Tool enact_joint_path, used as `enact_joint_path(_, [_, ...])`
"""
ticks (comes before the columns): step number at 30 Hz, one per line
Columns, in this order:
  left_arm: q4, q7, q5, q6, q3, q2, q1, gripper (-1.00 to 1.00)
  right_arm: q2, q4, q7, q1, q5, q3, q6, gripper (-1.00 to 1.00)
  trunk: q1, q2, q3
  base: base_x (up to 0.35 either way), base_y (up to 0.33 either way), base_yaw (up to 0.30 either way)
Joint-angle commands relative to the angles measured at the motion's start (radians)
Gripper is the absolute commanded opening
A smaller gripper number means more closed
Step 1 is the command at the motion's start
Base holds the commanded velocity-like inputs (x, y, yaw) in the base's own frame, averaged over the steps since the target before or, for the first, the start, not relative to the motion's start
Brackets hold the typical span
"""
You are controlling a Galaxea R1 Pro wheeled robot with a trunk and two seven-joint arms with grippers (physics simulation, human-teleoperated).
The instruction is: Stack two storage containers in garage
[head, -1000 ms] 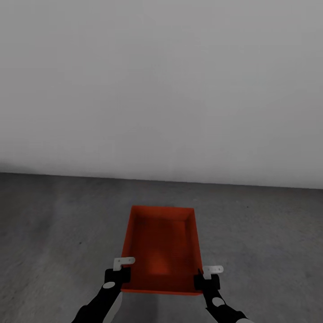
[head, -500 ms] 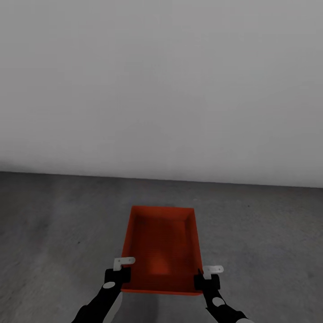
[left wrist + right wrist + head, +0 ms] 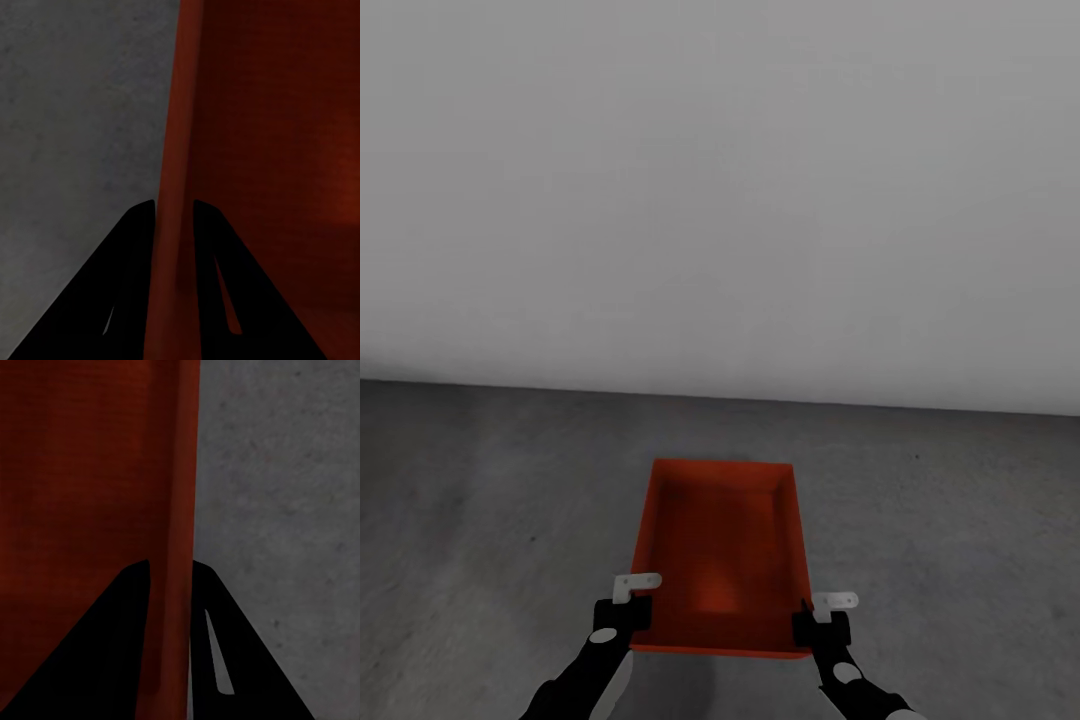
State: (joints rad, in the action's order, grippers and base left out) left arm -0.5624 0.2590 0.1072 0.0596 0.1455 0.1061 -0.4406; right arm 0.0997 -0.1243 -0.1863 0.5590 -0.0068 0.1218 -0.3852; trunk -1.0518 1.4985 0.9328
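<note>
Storage container (image 3: 722, 550): one red-orange open bin is seen at 6 o'clock in the head view, its long axis running toward 12 o'clock, its hollow bare.
Position: it lies over the dark grey concrete floor (image 3: 480, 500) of the garage, short of the white wall (image 3: 720, 200) at 12 o'clock; whether its base is touching the floor or is held just above it cannot be told.
Left end effector (image 3: 622, 612): it is clamped on the near left wall of the bin, at about 7 o'clock of the bin; in the left wrist view the rim (image 3: 174, 187) is pinched between the two dark fingers (image 3: 127, 277).
Right end effector (image 3: 818, 625): it is clamped on the near right wall, at about 5 o'clock of the bin; in the right wrist view the rim (image 3: 180, 547) is likewise gripped between narrow-set fingers (image 3: 112, 645).
Change over the last second: almost none is noted. The bin, both arms and the wall line are found in the same places as a second ago; only a few floor specks are shifted slightly, so at most a small creep of the base or head is suggested.
Meaning for the task: carrying is judged to be over or paused, with a set-down spot reached. One container is judged to be in the garage; release onto the floor is judged the step in hand, and stacking is not yet done.
</note>
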Motion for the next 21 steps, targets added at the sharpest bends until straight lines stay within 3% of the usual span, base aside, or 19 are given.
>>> enact_joint_path(1, [-0.001,0.01,0.02,0.005,0.005,0.0,0.001,-1.0,0.005,-0.018,-0.005,0.001,0.021,-0.025,-0.063,-1.0,-0.004,0.008,0.004,0.0,0.0,0.0])
enact_joint_path(21, [-0.001,0.009,0.02,0.005,0.005,0.0,0.0,-1.0,0.004,-0.018,-0.005,0.001,0.02,-0.025,-0.063,-1.0,-0.081,0.148,0.067,0.0,0.0,0.0])
